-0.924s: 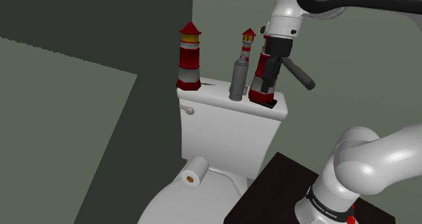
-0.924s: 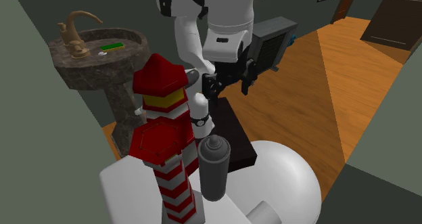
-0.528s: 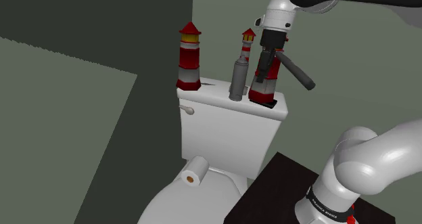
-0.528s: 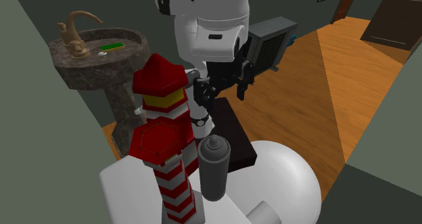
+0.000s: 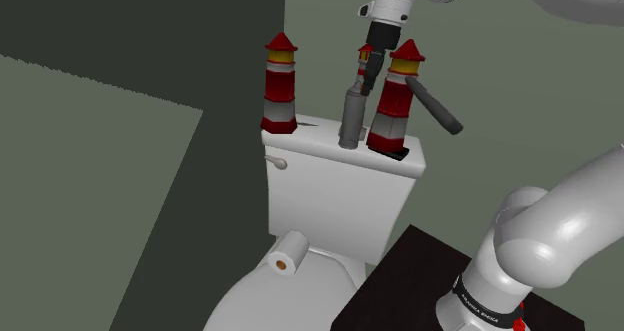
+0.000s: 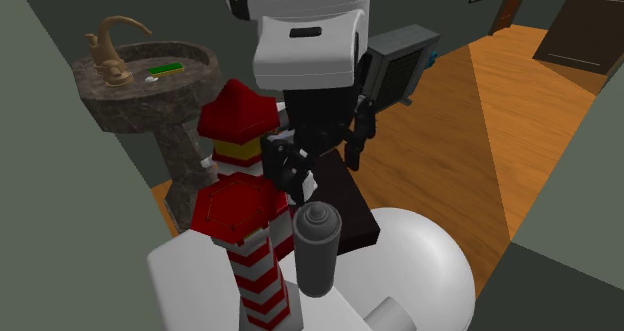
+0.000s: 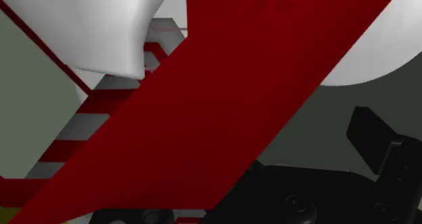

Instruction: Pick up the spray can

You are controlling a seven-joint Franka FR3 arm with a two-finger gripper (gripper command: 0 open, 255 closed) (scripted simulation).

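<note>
Spray can (image 5: 351,119) (grey, upright) stands untouched below the claw (image 5: 370,74), fingers apart.

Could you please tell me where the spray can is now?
In the shoulder view, the grey spray can stands upright on the toilet tank, between the left lighthouse and the right lighthouse, nearer the latter.

Grey cylindrical spray can (image 5: 351,119) upright on white toilet tank lid (image 5: 310,137). Tall red-and-white striped lighthouse figure (image 5: 280,84) on lid at shoulder view's left, apart from can. Second striped lighthouse (image 5: 396,104) just beside can at right. Small lighthouse (image 5: 364,51) behind can. Black claw (image 5: 371,74) above can, close by second striped lighthouse. White paper roll (image 5: 289,254) before tank, atop toilet bowl (image 5: 250,304). Dark box stand (image 5: 410,279) right of bowl.
</note>
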